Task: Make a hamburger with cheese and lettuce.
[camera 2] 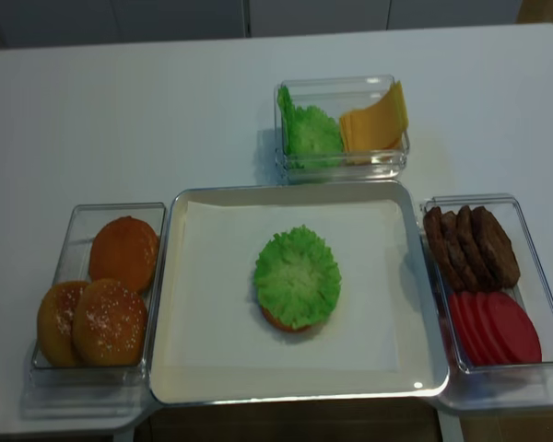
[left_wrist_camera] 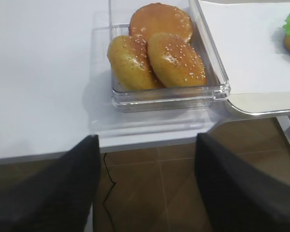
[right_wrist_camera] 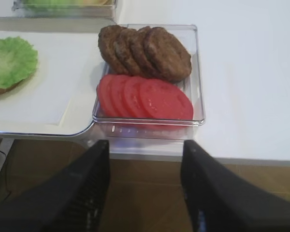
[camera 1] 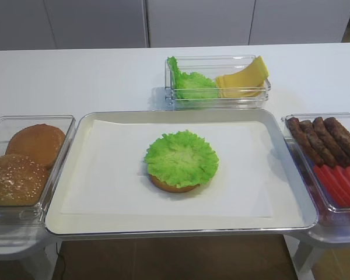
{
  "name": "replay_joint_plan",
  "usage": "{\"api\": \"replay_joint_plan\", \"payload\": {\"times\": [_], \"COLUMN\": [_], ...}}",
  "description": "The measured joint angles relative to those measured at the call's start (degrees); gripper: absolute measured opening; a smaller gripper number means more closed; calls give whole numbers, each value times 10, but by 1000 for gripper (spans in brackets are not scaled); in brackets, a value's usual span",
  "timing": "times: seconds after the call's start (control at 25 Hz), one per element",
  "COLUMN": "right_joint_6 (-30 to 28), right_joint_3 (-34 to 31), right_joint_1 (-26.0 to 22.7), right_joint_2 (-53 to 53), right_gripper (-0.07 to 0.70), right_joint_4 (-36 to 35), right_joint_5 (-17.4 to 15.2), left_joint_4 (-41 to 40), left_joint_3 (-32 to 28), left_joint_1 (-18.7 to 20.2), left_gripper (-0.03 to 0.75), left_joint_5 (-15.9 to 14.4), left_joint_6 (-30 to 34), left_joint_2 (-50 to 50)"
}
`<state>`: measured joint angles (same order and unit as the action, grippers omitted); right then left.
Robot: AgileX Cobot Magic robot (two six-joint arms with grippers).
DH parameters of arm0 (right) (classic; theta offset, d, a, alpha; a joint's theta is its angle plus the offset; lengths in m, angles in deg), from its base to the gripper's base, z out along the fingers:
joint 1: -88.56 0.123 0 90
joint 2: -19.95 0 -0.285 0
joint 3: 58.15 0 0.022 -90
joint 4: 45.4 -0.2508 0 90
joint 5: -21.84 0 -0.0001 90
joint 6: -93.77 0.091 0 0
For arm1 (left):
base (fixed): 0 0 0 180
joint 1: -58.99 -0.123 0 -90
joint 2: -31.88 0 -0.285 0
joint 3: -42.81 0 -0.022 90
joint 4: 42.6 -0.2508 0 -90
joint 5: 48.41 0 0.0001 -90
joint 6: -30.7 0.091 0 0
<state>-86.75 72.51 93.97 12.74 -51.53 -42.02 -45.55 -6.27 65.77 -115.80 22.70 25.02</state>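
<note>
Right wrist view shows my right tool (right_wrist_camera: 145,188) low at the near edge of the tabletop (right_wrist_camera: 251,72), its 2 dark fingers (right_wrist_camera: 87,193) standing wide apart with nothing between them. Just beyond it sits a clear bin (right_wrist_camera: 198,77) holding brown patties (right_wrist_camera: 145,50) at the back and overlapping tomato slices (right_wrist_camera: 145,96) in front. My left tool (left_wrist_camera: 145,188) hangs the same way at the other end, fingers spread and holding nothing, in front of a clear box (left_wrist_camera: 217,82) with 2 domed, seeded bun tops (left_wrist_camera: 154,53) and a plain, flatter bun bottom.

Between the 2 bins lies a metal tray (camera 1: 76,210) lined with white paper (camera 1: 105,175). Near its middle rests the hamburger (camera 1: 172,185), a flat bun half with only its golden rim showing, because the lettuce (camera 1: 181,158) lies spread over it, frilly edges overhanging all round.

Behind the tray, a third clear container (camera 1: 221,61) holds more green leaves (camera 1: 189,81) on its left side and the cheese (camera 1: 242,79), pale-yellow slices stacked and leaning, on its right.
</note>
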Motion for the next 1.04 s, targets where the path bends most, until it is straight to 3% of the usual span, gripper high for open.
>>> {"api": "replay_joint_plan", "payload": {"times": [0.6, 1.04], "right_joint_6": [1, 1], "right_joint_3": [0, 0], "right_joint_1": [-9, -9], "right_joint_2": [4, 4], "right_gripper": [349, 253], "right_joint_4": [0, 0], "right_joint_5": [-1, -1], "left_joint_4": [0, 0], "left_joint_3": [0, 0], "left_joint_1": [0, 0], "left_gripper": [456, 456], "left_joint_5": [0, 0], "left_joint_6": [0, 0], "left_joint_2": [0, 0]}}
